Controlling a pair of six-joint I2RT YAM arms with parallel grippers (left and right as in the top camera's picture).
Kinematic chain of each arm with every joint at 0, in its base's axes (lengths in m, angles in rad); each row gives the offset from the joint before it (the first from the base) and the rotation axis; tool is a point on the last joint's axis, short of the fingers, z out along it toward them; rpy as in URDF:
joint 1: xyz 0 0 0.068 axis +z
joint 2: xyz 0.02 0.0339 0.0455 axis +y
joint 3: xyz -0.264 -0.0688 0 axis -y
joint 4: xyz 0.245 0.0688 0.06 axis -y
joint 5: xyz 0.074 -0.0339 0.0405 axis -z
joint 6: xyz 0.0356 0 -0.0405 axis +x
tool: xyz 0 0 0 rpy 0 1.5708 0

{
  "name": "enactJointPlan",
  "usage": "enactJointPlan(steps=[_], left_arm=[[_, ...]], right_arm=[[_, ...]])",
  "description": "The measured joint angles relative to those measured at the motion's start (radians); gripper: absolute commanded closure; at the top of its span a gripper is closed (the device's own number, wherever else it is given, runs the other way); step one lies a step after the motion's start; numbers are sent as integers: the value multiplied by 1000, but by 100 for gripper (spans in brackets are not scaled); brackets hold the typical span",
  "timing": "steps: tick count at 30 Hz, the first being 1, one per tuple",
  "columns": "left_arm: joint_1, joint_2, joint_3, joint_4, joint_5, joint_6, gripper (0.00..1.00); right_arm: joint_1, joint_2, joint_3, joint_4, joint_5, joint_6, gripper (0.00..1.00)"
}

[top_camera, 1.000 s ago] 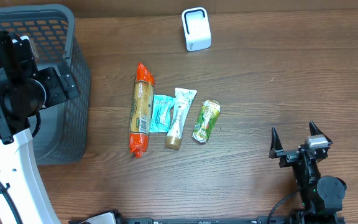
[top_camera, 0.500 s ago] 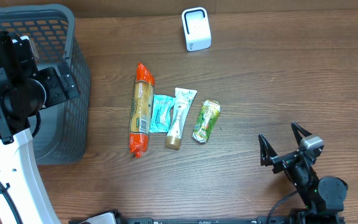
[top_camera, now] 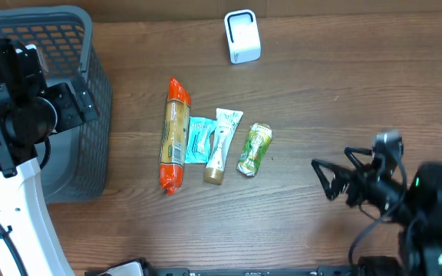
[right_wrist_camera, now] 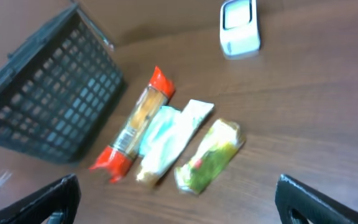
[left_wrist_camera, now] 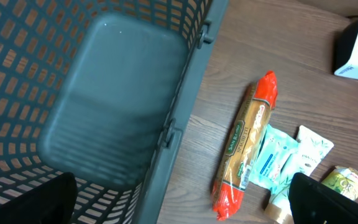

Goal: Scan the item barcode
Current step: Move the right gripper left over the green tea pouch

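Tabletop is brown wood-grain (top_camera: 344, 84), everything sits on it. Grey plastic mesh basket (top_camera: 92, 92) stands at the left edge; the left wrist view looks down onto its solid floor and right-hand wall. White-and-black left arm (top_camera: 10, 130) is over the basket. Left gripper (left_wrist_camera: 185, 202) has jaws spread wide, dark fingers (left_wrist_camera: 39, 202) at both bottom corners of its own view, nothing between them, touching nothing.

Right gripper (top_camera: 330, 165) is raised well above the right side of the table, pointing left toward the items, well apart from them. Jaws fully spread, nothing held. The right wrist view is blurred, but the same row of items and the basket show ahead of it.

Items lie in a row mid-table, right of the basket, long axes running roughly away from the robot:
- long tan sausage-shaped pack with orange-red ends (top_camera: 175, 136), leftmost, nearest the basket but apart from it
- white tube with a tan cap (top_camera: 221, 138), third along, cap end toward the robot
- green-and-yellow crushed can (top_camera: 255, 149), rightmost, just beside the tube, tilted slightly
- small teal sachet (top_camera: 199, 140), second along, wedged between the long pack and the tube, touching both

Small white boxy barcode scanner (top_camera: 242, 35) stands at the far edge of the table, well apart from the row. No barcode is readable in any view.
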Motion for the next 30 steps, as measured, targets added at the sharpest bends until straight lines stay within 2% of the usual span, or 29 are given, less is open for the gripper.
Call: enactJointPlan(steps=[4,9,14,18,20,24,30], left_arm=[[0,0,0,0,1,0,0],[0,0,0,-1,2,0,0],[0,0,0,-1,2,0,0],[0,0,0,-1,2,0,0],[0,0,0,-1,2,0,0],[0,0,0,-1,2,0,0],[0,0,0,-1,2,0,0]], right_arm=[[0,217,219,-203,-13,-2,0],[0,447,398,-381,-17,0,0],[2,617,414,-347,-37,24,0],[17,723,414,-314,-68,21,12],[44,763,414,-312,-61,22,13],[151,841,415,-290,39,64,18],[341,936,414,-210,248,237,24]])
